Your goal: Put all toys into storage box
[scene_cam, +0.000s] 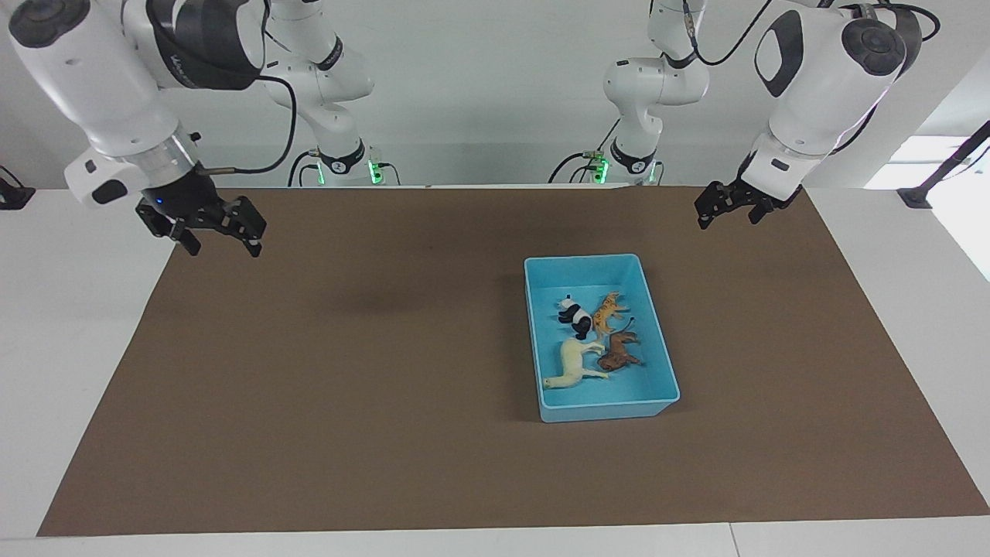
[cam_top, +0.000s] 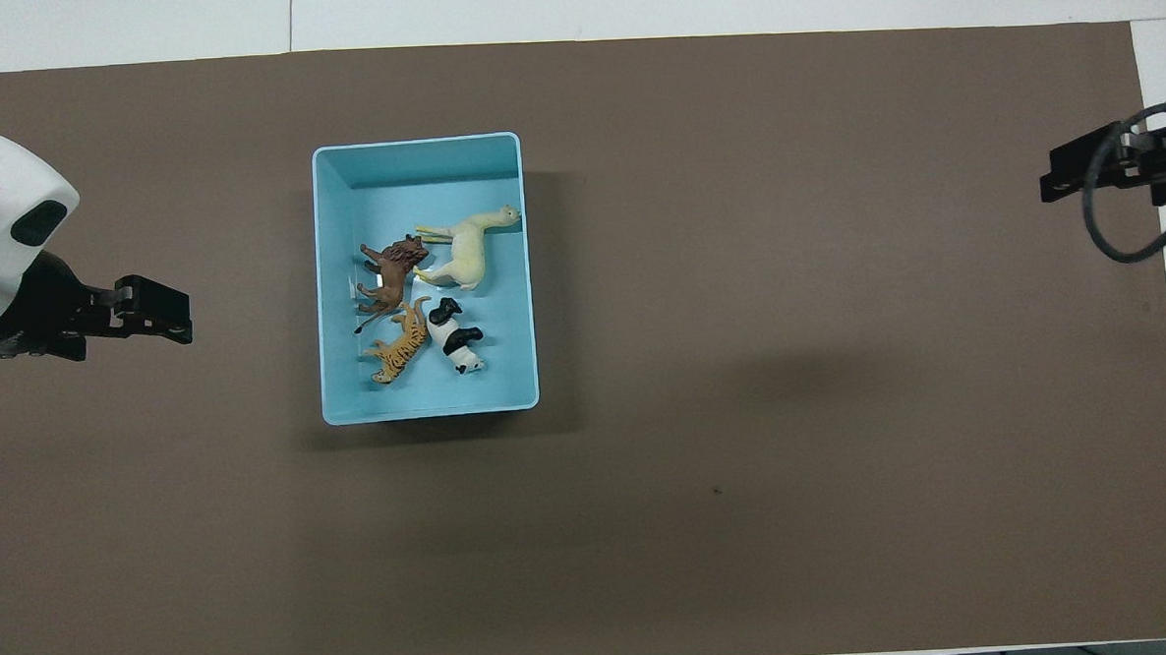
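The light blue storage box (scene_cam: 584,260) sits on the brown mat toward the left arm's end of the table. All four toys lie inside it: the cream-white horse (scene_cam: 572,363), the dark brown lion (scene_cam: 619,352), the orange tiger (scene_cam: 609,309) and the panda (scene_cam: 576,316). The overhead view shows the box (cam_top: 417,141) with the horse (cam_top: 462,254), lion (cam_top: 389,277), tiger (cam_top: 402,350) and panda (cam_top: 456,345). My left gripper (scene_cam: 728,215) (cam_top: 181,315) hangs open and empty over the mat's edge, apart from the box. My right gripper (scene_cam: 220,241) (cam_top: 1054,177) hangs open and empty over the other end.
The brown mat (scene_cam: 348,387) covers most of the white table (scene_cam: 77,348). The arms' bases (scene_cam: 344,162) stand at the robots' edge of the table.
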Controlling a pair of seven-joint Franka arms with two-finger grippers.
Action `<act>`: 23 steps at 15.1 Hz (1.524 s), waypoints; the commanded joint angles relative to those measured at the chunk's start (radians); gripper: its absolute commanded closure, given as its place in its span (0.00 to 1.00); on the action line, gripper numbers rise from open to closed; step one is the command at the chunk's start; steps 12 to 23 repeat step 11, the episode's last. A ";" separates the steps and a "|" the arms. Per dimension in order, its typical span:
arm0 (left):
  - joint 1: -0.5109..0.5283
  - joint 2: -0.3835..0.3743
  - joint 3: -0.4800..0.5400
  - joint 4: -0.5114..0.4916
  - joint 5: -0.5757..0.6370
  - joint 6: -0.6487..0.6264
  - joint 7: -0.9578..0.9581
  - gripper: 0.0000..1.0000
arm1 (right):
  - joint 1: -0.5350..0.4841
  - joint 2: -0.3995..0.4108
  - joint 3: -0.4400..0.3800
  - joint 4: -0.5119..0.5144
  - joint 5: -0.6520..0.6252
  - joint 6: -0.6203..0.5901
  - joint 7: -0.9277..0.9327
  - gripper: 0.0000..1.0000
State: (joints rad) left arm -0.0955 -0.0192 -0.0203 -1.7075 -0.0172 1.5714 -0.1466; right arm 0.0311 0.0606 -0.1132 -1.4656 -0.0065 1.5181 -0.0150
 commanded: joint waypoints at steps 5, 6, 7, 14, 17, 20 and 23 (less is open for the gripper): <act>0.011 -0.012 -0.003 -0.003 -0.013 0.006 0.007 0.00 | -0.065 -0.079 0.067 -0.131 -0.041 -0.001 -0.017 0.00; 0.011 -0.010 -0.003 -0.003 -0.013 0.004 0.007 0.00 | -0.066 -0.074 0.067 -0.134 -0.038 0.001 -0.016 0.00; 0.011 -0.010 -0.003 -0.003 -0.013 0.006 0.007 0.00 | -0.069 -0.070 0.067 -0.134 -0.036 0.001 -0.017 0.00; 0.011 -0.012 -0.003 -0.003 -0.013 0.004 0.007 0.00 | -0.071 -0.070 0.067 -0.148 -0.035 0.017 -0.011 0.00; 0.011 -0.012 -0.003 -0.003 -0.013 0.004 0.007 0.00 | -0.071 -0.070 0.067 -0.148 -0.035 0.017 -0.011 0.00; 0.011 -0.012 -0.003 -0.003 -0.013 0.004 0.007 0.00 | -0.071 -0.070 0.067 -0.148 -0.035 0.017 -0.011 0.00; 0.011 -0.012 -0.003 -0.003 -0.013 0.004 0.007 0.00 | -0.071 -0.070 0.067 -0.148 -0.035 0.017 -0.011 0.00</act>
